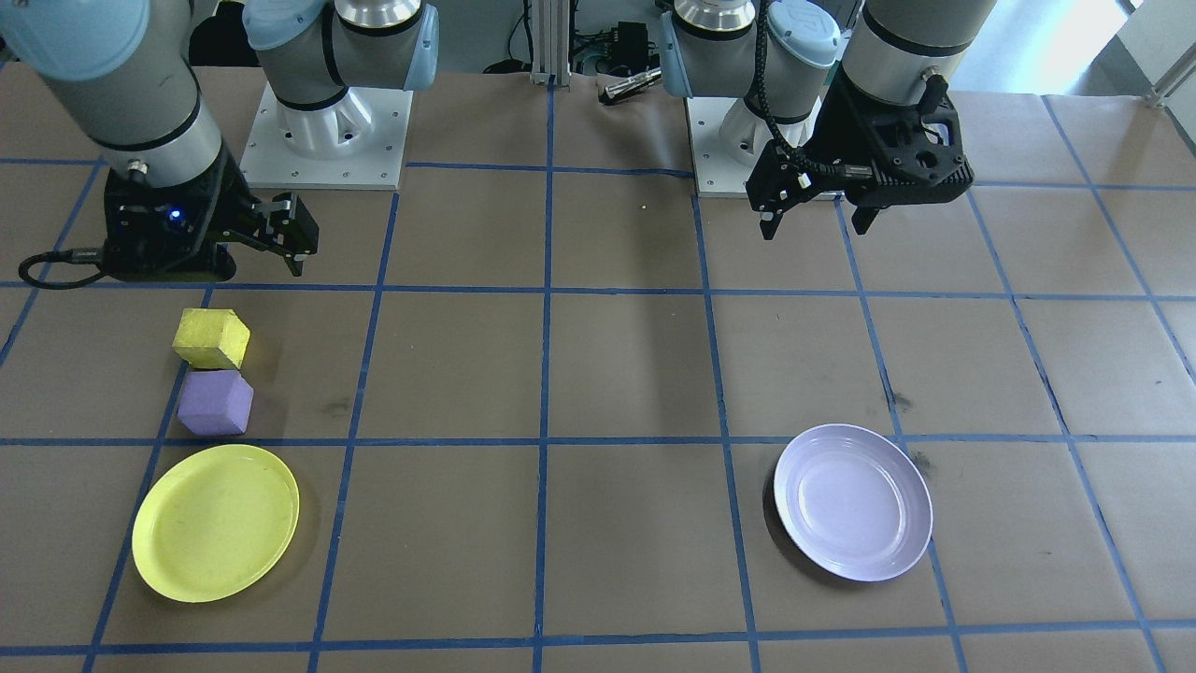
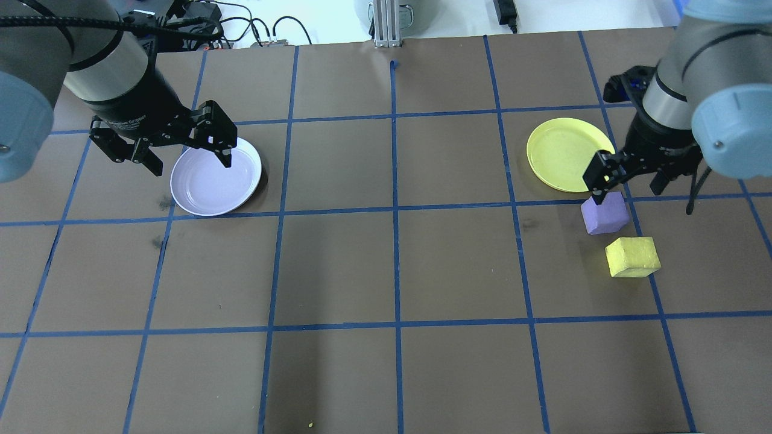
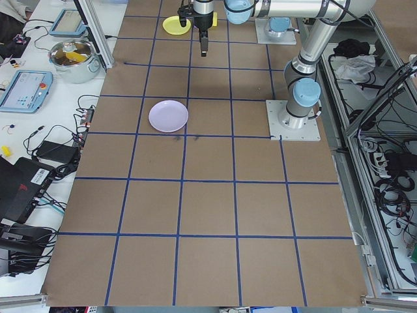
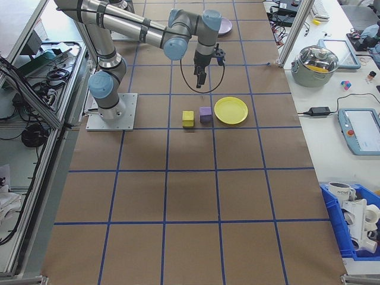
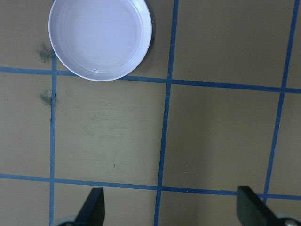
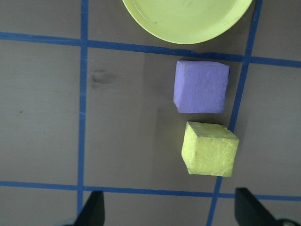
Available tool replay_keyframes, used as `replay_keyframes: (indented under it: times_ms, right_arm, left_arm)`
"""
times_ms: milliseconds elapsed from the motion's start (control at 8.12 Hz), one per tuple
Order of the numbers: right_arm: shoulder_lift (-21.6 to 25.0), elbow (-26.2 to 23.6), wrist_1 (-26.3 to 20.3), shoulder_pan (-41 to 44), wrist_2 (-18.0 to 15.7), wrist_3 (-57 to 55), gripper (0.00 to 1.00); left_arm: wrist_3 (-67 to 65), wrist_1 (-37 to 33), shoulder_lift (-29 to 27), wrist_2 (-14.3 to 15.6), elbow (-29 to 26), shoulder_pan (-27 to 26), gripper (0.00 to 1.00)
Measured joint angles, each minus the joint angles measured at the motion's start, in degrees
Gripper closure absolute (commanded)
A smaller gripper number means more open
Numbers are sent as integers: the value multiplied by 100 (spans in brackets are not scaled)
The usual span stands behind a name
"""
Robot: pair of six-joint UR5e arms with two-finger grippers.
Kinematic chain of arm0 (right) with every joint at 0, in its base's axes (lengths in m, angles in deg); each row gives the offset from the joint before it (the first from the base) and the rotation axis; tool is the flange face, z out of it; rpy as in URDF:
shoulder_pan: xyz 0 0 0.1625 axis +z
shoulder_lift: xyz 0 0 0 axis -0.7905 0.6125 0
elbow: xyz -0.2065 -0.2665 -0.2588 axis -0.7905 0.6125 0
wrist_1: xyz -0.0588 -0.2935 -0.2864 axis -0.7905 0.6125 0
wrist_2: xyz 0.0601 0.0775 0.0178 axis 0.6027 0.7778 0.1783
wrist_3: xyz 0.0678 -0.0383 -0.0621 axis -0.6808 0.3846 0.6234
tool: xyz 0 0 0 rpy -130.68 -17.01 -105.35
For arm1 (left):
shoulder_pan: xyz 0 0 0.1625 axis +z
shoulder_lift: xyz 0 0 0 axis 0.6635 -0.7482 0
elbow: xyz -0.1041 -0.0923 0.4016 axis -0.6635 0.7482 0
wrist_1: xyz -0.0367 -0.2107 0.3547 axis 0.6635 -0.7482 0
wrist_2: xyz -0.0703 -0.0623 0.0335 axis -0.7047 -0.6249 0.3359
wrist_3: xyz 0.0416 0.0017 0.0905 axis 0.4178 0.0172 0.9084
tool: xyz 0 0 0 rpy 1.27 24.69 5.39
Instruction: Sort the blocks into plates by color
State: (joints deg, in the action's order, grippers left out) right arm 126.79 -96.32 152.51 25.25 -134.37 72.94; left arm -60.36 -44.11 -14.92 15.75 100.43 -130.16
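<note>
Landmark: round bright yellow plastic plate (image 1: pixel 216 522), empty.
Purple foam cube (image 1: pixel 216 403): on the paper just beside it.
Yellow foam cube (image 1: pixel 211 338): just beyond, a small gap from the purple.
Pale lavender plate (image 1: pixel 853 502): well apart, empty.
Right gripper (image 2: pixel 631 175): spread, empty, above the cubes.
Left gripper (image 2: pixel 184 150): spread, empty.
Progress: nothing sorted; both cubes remain.

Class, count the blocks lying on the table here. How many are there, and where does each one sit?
2. The purple block sits just off the yellow plate; the yellow block sits beside it, farther from that plate. Neither is on a plate.

Yellow block (image 1: pixel 211 338), purple block (image 1: pixel 216 403); yellow plate (image 1: pixel 216 522), lavender plate (image 1: pixel 852 502).
</note>
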Motion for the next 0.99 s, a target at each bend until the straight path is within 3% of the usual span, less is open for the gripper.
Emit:
replay_keyframes:
  times_ms: [123, 493, 986]
  right_arm:
    - [42, -454, 379, -399, -96, 460, 0]
    - [-194, -1485, 1577, -1142, -161, 990, 0]
    - [-720, -1597, 1820, -1271, -116, 814, 0]
  left_arm:
    - [1, -1, -11, -6, 1, 0, 0]
    - [1, 0, -15, -8, 1, 0, 0]
    - [2, -8, -18, -22, 8, 0, 0]
